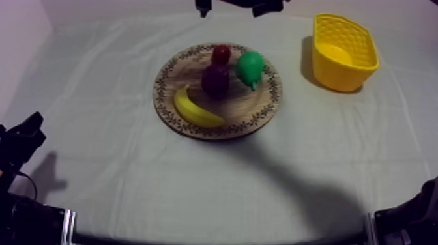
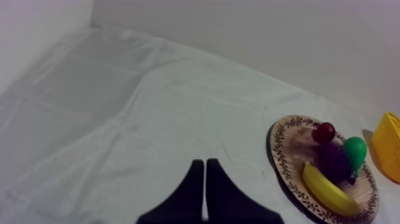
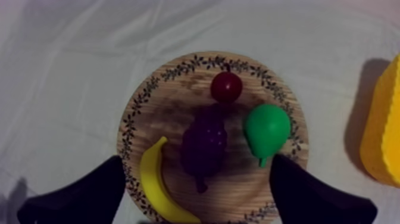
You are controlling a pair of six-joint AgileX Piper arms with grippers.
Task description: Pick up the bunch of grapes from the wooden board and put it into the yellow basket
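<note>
The dark purple bunch of grapes (image 1: 215, 80) (image 3: 204, 143) lies in the middle of the round wooden board (image 1: 171, 72) (image 3: 172, 83). My right gripper (image 3: 197, 165) hovers high over the board, open, its fingers wide apart on either side of the grapes and touching nothing. In the top view its black fingertips (image 1: 203, 8) poke in at the far edge. The yellow basket (image 1: 343, 51) (image 3: 381, 143) stands at the far right, upright with nothing in it. My left gripper (image 1: 26, 133) (image 2: 204, 165) rests low at the near left, shut into a narrow wedge.
Also on the board are a banana (image 1: 195, 109) at the front left, a green pear (image 1: 249, 67) right of the grapes, and a small red fruit (image 1: 221, 53) behind them. The right arm's shadow darkens the cloth (image 1: 306, 195) in front of the board.
</note>
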